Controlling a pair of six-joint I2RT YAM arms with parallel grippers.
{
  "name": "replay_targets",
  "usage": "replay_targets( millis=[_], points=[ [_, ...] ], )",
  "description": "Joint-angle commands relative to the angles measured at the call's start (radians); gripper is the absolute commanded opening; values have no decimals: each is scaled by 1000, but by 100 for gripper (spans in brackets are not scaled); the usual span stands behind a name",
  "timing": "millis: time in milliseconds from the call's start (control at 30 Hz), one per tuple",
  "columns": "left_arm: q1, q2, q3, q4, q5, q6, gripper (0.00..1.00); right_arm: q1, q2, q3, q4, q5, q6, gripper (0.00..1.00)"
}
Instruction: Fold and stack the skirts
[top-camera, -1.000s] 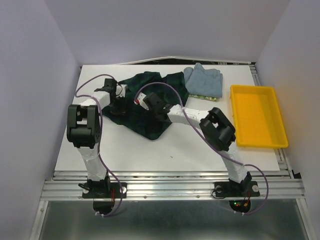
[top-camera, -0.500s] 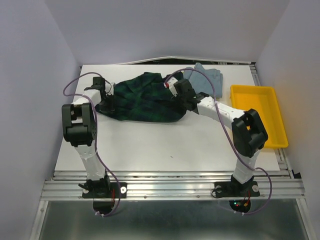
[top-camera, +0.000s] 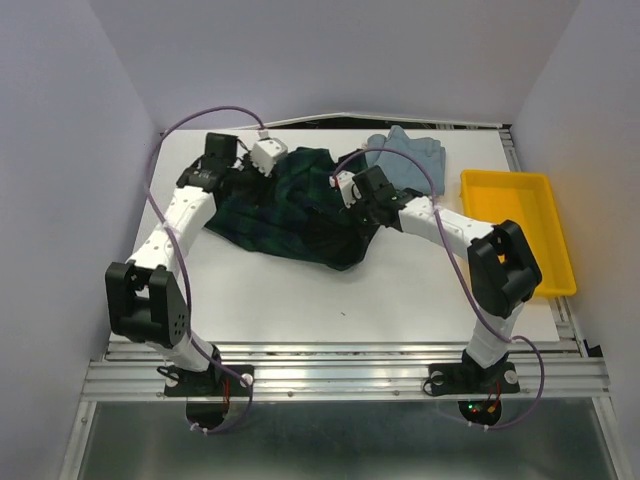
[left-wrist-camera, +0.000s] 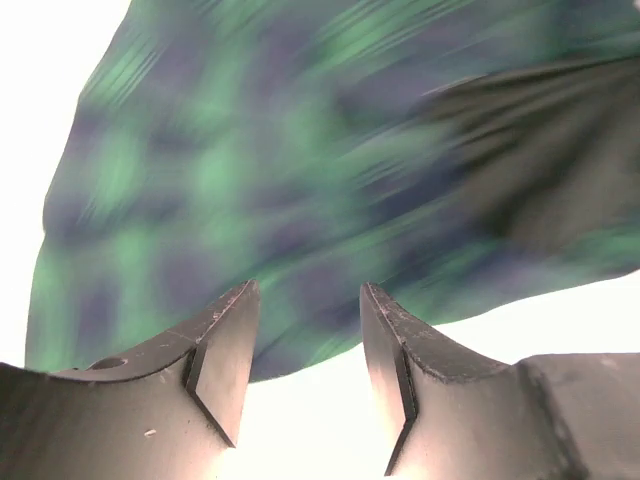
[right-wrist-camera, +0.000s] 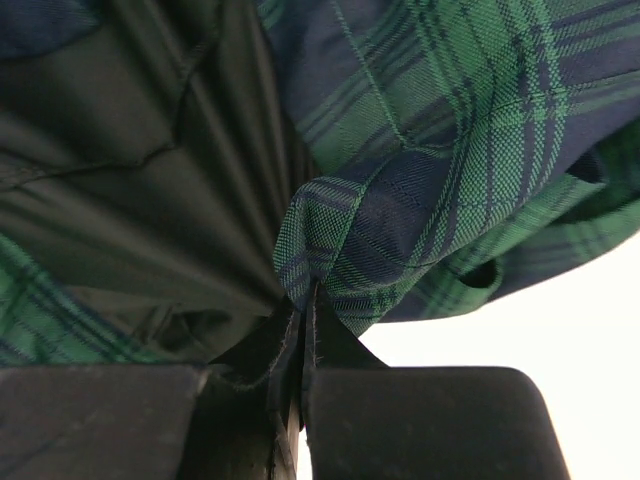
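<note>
The dark green-navy plaid skirt (top-camera: 285, 215) lies rumpled in the middle of the white table (top-camera: 300, 290). My right gripper (top-camera: 350, 192) sits at its right edge, shut on a pinched fold of the plaid skirt (right-wrist-camera: 400, 200); in the right wrist view the gripper (right-wrist-camera: 303, 290) has cloth bunched at its tips. My left gripper (top-camera: 280, 165) hovers over the skirt's far left part. It stands open (left-wrist-camera: 309, 290), with nothing between its fingers and blurred plaid (left-wrist-camera: 300, 150) beyond. A light blue-grey skirt (top-camera: 410, 160) lies folded at the back right.
A yellow plastic tray (top-camera: 505, 178) stands at the right side of the table, just beyond the right arm's elbow. White walls close in the table on the left, back and right. Purple cables loop above both arms.
My right gripper has shut on the plaid skirt's right edge. My left gripper has opened, let go of the cloth and swung up. The skirt has bunched toward the centre.
</note>
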Motion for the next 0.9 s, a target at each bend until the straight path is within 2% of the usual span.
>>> replay_targets(
  millis=[0,67,100,167,233,267,400,467,567,600,633,667,733,867],
  points=[
    [-94,74,-19,-46,129,75,56,-5,-116,-77,61,-99,99,1],
    [-123,105,-8,-31,136,51,56,-5,-136,-95,56,-114,101,1],
    [-137,122,-2,-25,139,40,56,-5,-136,-108,50,-127,81,7],
    [-175,164,5,-12,124,1,57,-5,-137,-118,13,-128,70,28],
    [-221,173,-22,15,94,-12,59,-5,-147,-140,7,-90,62,39],
    [-240,176,-36,25,39,-19,59,-5,-151,-146,7,-81,59,51],
    [-283,170,-119,32,-44,-8,60,-5,-166,-135,-19,-59,55,54],
    [-283,139,-183,46,-80,-2,57,-5,-170,-129,-21,-46,55,51],
    [-283,112,-237,63,-152,0,45,-5,-156,-128,-5,-10,55,29],
    [-283,106,-245,71,-181,1,42,-5,-148,-129,-1,8,50,19],
    [-281,95,-252,77,-193,-2,38,-5,-139,-129,4,26,49,13],
    [-280,89,-257,83,-190,-3,35,-5,-128,-129,10,65,52,2],
    [-280,66,-255,97,-187,0,37,-5,-122,-128,2,80,56,1],
    [-278,-3,-260,129,-128,84,55,-5,-146,-138,-16,99,71,1]
  ],
)
